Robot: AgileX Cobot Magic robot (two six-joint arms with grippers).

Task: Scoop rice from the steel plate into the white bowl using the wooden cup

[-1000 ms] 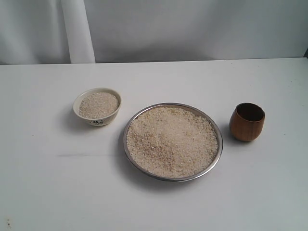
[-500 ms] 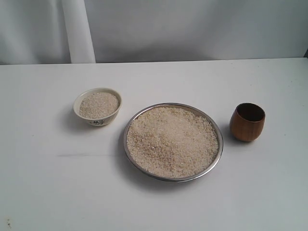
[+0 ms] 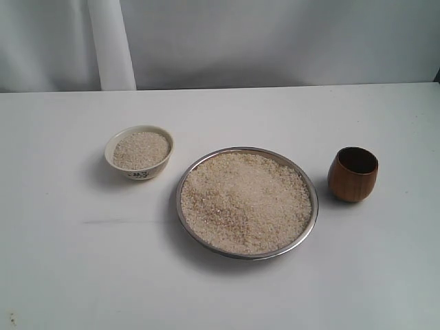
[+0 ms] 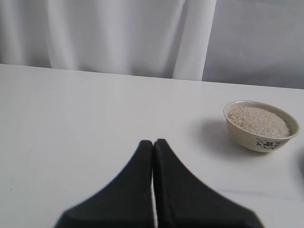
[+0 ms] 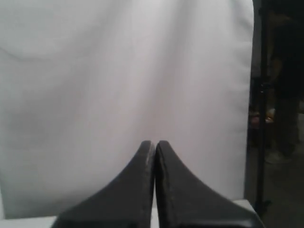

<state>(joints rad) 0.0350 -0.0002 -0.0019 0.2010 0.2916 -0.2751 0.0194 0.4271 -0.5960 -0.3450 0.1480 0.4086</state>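
The steel plate (image 3: 312,221) lies in the middle of the white table, heaped with rice (image 3: 244,199). To its left stands the white bowl (image 3: 139,152), filled with rice too; it also shows in the left wrist view as the white bowl (image 4: 261,127). The wooden cup (image 3: 353,174) stands upright and empty to the right of the plate. Neither arm shows in the exterior view. My left gripper (image 4: 153,142) is shut with nothing in it, above bare table away from the bowl. My right gripper (image 5: 155,143) is shut and empty, facing a white curtain.
A white curtain (image 3: 275,41) hangs behind the table's far edge. In the right wrist view a dark gap with stands (image 5: 275,104) shows beside the curtain.
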